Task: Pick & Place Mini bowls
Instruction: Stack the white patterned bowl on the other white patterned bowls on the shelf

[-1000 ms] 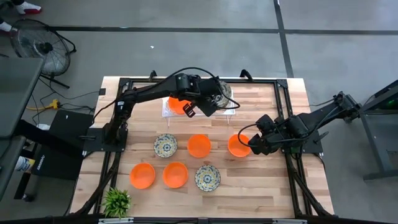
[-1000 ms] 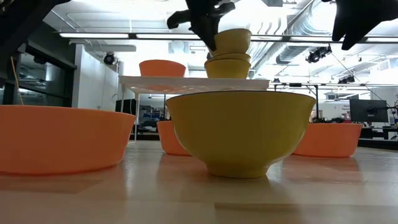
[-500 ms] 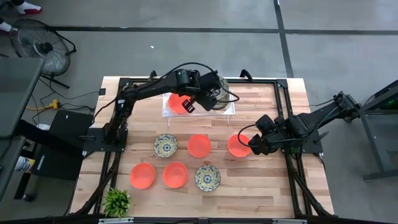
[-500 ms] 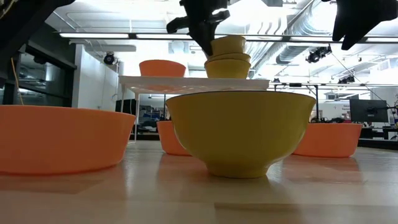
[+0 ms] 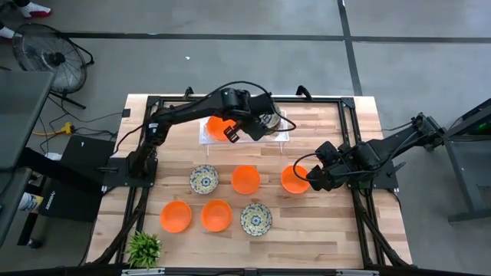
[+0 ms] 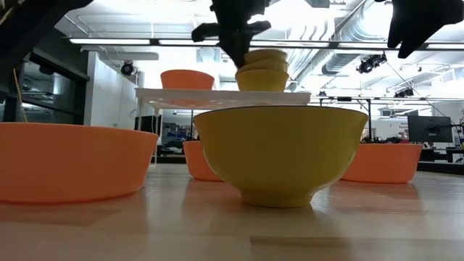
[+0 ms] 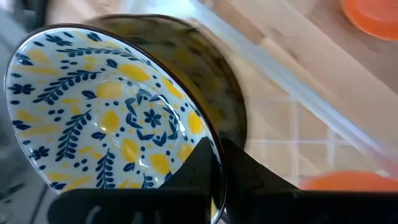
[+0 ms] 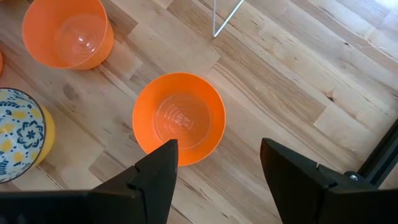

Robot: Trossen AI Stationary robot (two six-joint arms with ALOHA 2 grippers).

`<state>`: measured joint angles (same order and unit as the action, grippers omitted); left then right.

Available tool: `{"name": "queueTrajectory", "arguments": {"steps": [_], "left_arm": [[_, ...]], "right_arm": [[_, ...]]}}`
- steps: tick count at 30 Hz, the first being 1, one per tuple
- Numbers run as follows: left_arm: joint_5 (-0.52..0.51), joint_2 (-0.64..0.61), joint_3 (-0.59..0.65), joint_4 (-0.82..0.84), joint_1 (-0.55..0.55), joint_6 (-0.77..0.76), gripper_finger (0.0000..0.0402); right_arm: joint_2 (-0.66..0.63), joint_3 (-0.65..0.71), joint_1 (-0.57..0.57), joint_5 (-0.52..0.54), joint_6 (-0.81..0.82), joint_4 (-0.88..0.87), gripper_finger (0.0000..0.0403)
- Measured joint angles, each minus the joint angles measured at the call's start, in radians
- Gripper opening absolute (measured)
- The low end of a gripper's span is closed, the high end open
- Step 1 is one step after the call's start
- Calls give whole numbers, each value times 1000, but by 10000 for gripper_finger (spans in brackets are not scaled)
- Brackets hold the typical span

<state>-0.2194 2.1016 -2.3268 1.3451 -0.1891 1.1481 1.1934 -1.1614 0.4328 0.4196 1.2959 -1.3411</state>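
Note:
A white lattice tray (image 5: 282, 132) stands raised on legs at the far middle of the table. On it rest one orange bowl (image 5: 217, 127) and a stack of cream floral bowls (image 6: 262, 71). My left gripper (image 5: 255, 127) is over that stack, shut on its top floral bowl (image 7: 106, 118). Four orange bowls (image 5: 245, 179) and two floral bowls (image 5: 204, 179) sit on the wood nearer me. My right gripper (image 8: 217, 177) hovers open over one of these orange bowls (image 8: 179, 119), (image 5: 293, 179), one finger over its edge and the other off to the side, touching nothing. My left gripper pinches the top floral bowl by its rim (image 7: 198, 127), one finger inside the bowl and one outside against the yellow wall. The fingers come from above, slanting down. The bowl sits nearly level, nested in the stack on the tray (image 6: 262, 56).
A small potted plant (image 5: 143, 248) stands at the near left corner. Black frame rails (image 5: 357, 153) run along the table's sides. Bare wood lies at the near right and between the tray and the row of bowls.
My left gripper has come down with the floral bowl, shifting a little over the tray. The bowl, held above the stack a second ago, now sits nested low in it. My right arm has kept still.

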Motion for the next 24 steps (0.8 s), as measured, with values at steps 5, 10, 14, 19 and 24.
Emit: {"name": "queueTrajectory", "arguments": {"steps": [5,10,14,19,24], "left_arm": [[-11,15,0,-20,0,-8,12],[-10,13,0,-12,1,-8,24],[-16,13,0,-12,1,-8,26],[-42,13,0,-4,2,-8,28],[-45,13,0,-2,2,-8,29]], "right_arm": [[0,0,0,-6,-4,3,216],[0,0,0,-7,-7,3,216],[0,0,0,-7,-7,3,216],[0,0,0,-18,-7,4,216],[0,0,0,-18,-6,9,216]]}}
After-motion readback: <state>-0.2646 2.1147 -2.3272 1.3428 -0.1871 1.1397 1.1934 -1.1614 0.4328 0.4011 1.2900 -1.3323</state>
